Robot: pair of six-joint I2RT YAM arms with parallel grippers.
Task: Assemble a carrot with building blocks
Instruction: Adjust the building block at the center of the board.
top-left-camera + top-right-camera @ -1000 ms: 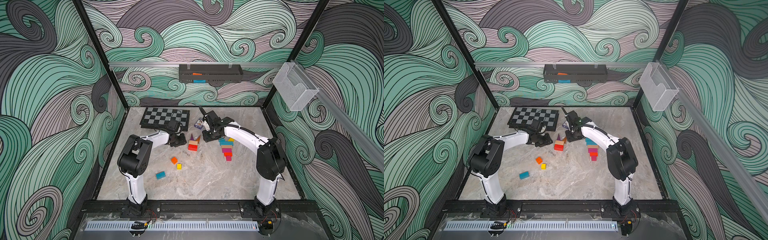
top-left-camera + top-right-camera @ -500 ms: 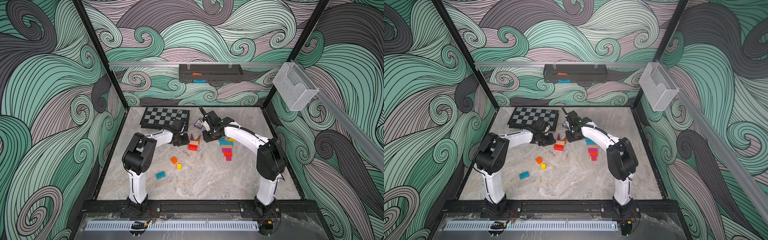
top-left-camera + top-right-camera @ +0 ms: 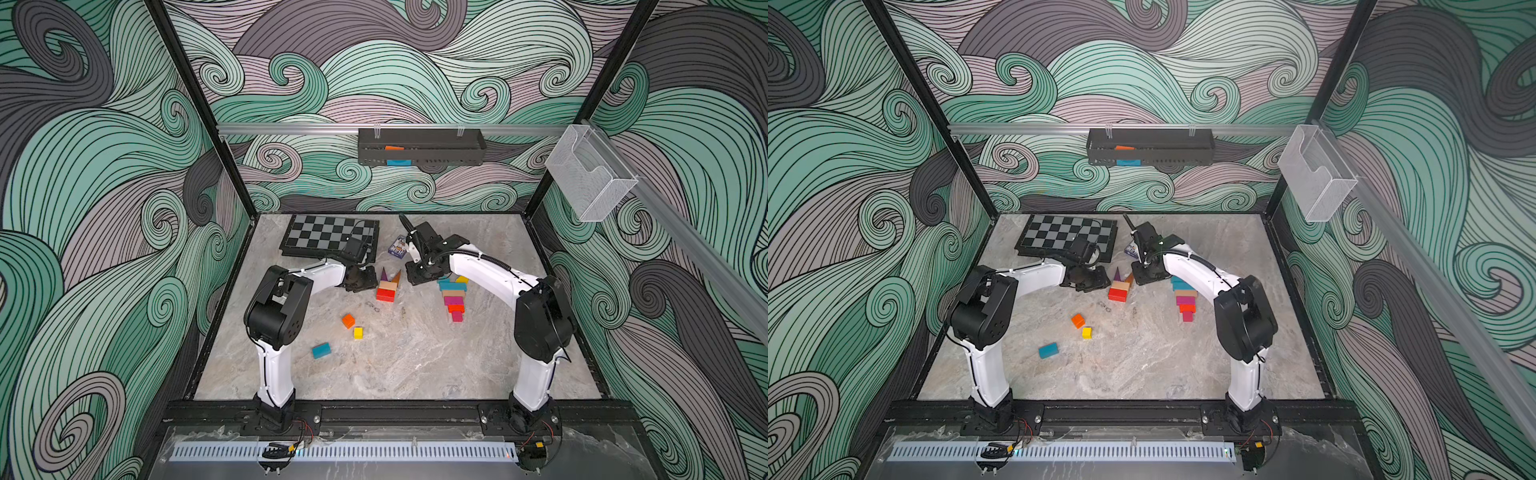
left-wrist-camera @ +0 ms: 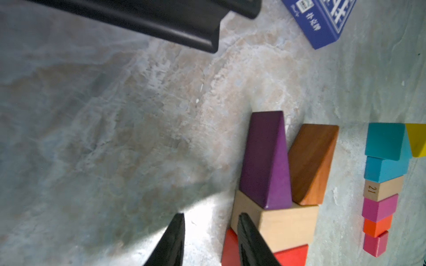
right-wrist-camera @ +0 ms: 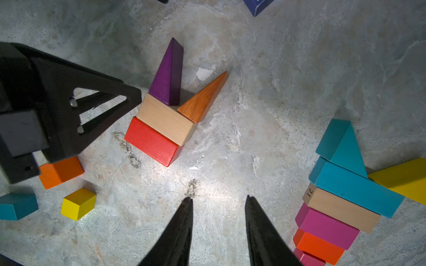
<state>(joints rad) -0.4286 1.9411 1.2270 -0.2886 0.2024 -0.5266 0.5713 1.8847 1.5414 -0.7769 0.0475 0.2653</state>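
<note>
Left gripper (image 4: 211,215), parted and empty, sits beside the beige block (image 4: 288,225) toward the back edge of the bench (image 3: 415,365); right gripper (image 5: 219,198) likewise. Probably light, rigid, slick: pinch its flat sides.

left arm (image 3: 320,276), right arm (image 3: 482,270): white shells, black joint housings
fingers (image 5: 179,230): black, tapered to points
cable (image 3: 478,254): black, along right arm
bases (image 3: 274,409): black; red, yellow wires

Chessboard (image 3: 320,235) flat at back; blue card box (image 3: 397,246) near it.
</note>
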